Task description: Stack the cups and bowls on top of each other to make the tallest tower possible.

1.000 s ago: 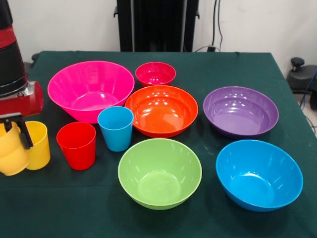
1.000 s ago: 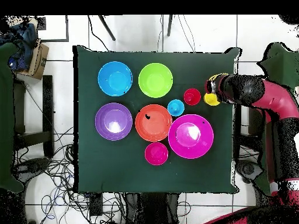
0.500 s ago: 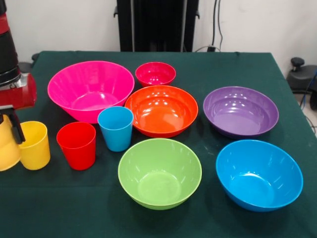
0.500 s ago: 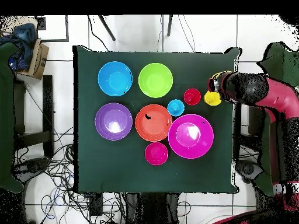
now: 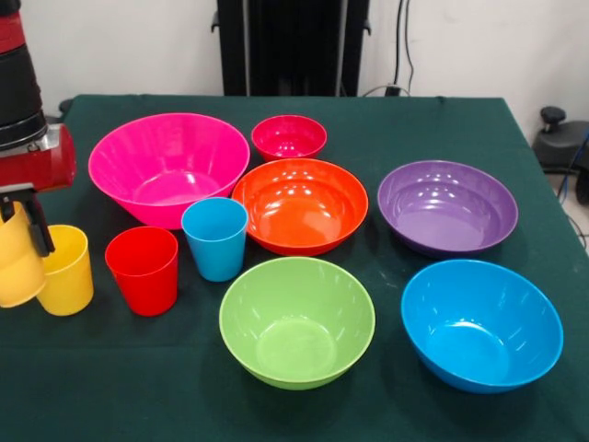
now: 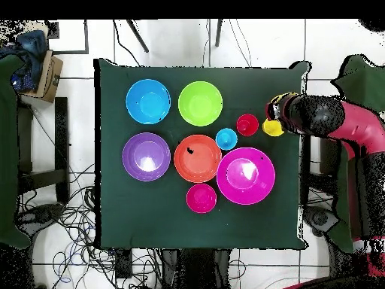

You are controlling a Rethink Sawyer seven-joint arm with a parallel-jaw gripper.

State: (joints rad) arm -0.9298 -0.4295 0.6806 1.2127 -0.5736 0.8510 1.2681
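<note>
At the table's left edge my gripper (image 5: pixel 28 241) is shut on a yellow cup (image 5: pixel 15 265) and holds it just above the cloth. A second yellow cup (image 5: pixel 68 271) stands right beside it. From above, the gripper (image 6: pixel 277 110) hangs over the table's right edge, by the standing yellow cup (image 6: pixel 273 128). The red cup (image 5: pixel 144 270) and light blue cup (image 5: pixel 215 238) stand upright. The bowls sit singly: hot pink (image 5: pixel 168 166), small pink-red (image 5: pixel 289 136), orange (image 5: pixel 300 204), purple (image 5: pixel 447 206), lime green (image 5: pixel 296 320), blue (image 5: pixel 481 324). No tower shows.
A dark green cloth (image 5: pixel 405 129) covers the table. A black stand (image 5: pixel 293 46) rises behind its far edge. Overhead, a cardboard box (image 6: pixel 46 75) and cables (image 6: pixel 68 218) lie on the floor beside the table.
The gripper has lifted the held yellow cup a little, swinging outward off the table edge and then partly back. The other cups and bowls have not moved.
</note>
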